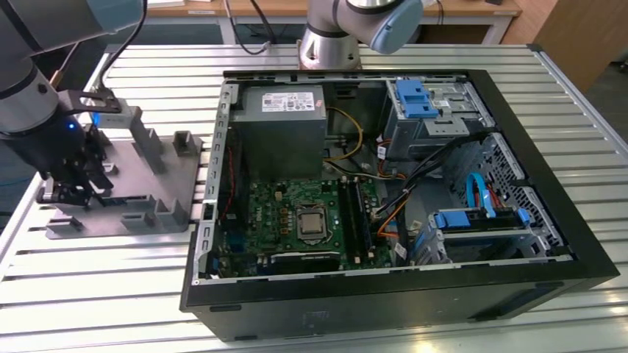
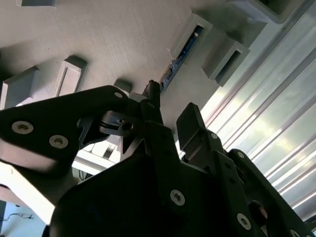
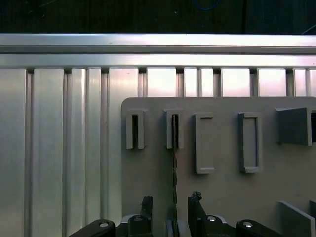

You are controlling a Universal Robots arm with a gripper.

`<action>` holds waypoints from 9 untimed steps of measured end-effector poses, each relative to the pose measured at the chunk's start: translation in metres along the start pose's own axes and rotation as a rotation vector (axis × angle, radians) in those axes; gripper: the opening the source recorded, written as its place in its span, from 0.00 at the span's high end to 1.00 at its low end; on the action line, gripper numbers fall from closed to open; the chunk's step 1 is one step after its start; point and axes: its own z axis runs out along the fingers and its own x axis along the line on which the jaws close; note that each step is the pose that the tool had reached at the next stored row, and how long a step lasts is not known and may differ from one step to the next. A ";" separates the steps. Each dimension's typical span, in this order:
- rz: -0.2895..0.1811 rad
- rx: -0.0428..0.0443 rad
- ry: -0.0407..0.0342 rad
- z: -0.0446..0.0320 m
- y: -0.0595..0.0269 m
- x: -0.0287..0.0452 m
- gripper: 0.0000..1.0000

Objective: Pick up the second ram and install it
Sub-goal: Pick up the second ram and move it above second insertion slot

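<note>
— Gripper (image 3: 170, 203): spread or pressed together?
— Spread. Fingers (image 3: 146, 205) flanking the second ram (image 3: 174, 168), with a gap on each side in the first wrist view.
— Whereabouts of the ram?
— Standing on edge in a slot of the grey tray (image 3: 222, 187), running in between the fingertips.
— Exterior view?
— Grey tray (image 1: 98, 220) at nine o'clock, gripper (image 1: 73, 195) low over it. Open computer case (image 1: 393, 294) just beside, at three o'clock from the tray.

No text legible, white label (image 1: 291, 100) on power supply (image 1: 279, 136) inside case (image 1: 393, 298), well apart from gripper (image 1: 73, 193) toward the exterior view's right, its print too small to read.
</note>
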 end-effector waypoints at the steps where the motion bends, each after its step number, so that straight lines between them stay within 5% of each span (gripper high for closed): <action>1: -0.002 -0.0003 0.0001 0.0016 0.0004 0.0001 0.59; 9: -0.029 -0.0010 0.0004 0.0135 0.0016 -0.0013 0.59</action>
